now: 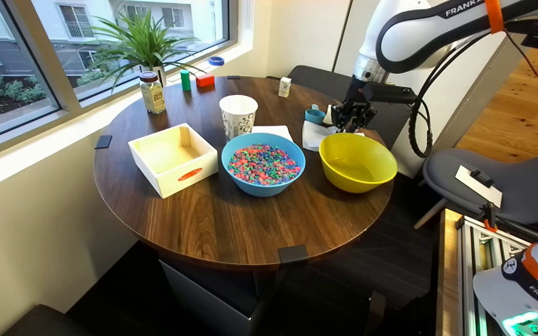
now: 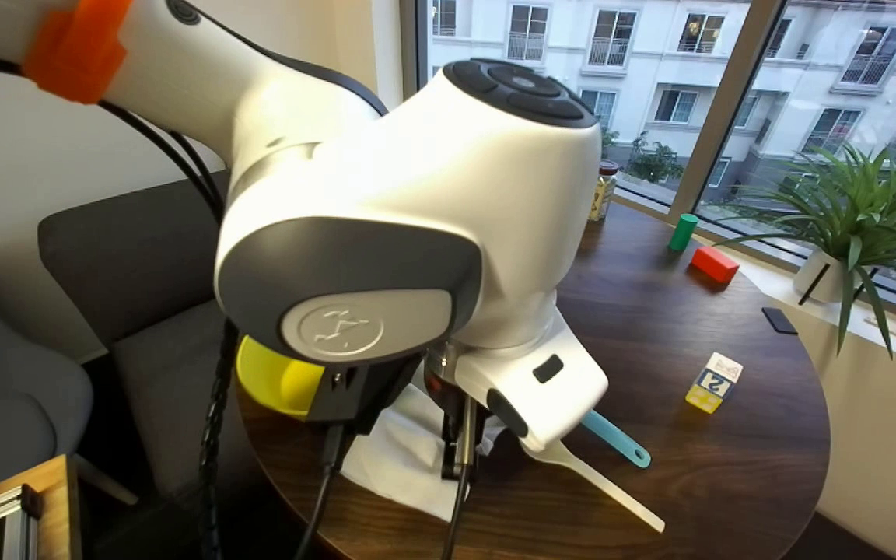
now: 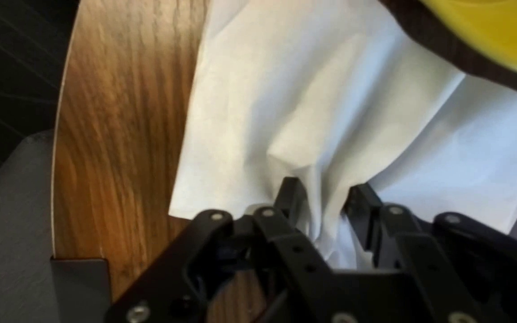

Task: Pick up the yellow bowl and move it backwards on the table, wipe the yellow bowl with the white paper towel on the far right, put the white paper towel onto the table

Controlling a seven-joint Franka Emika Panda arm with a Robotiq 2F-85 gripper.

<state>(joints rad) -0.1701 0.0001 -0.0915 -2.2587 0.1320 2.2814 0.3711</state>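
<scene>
- On the big round brown wood table (image 1: 231, 224), we find the round yellow plastic bowl (image 1: 357, 161) near the edge.
- In an exterior view the white robot arm (image 2: 409, 179) hides part of it; the wrist view cuts it off.
- The black gripper (image 3: 326, 199) has its two fingers (image 3: 291, 197) a little apart, with crumpled white paper towel (image 3: 249, 134) between them. We can't tell if they squeeze it.
- We count two bowls, the other a round blue plastic bowl (image 1: 264, 189), plus one pale open box (image 1: 171, 183).
</scene>
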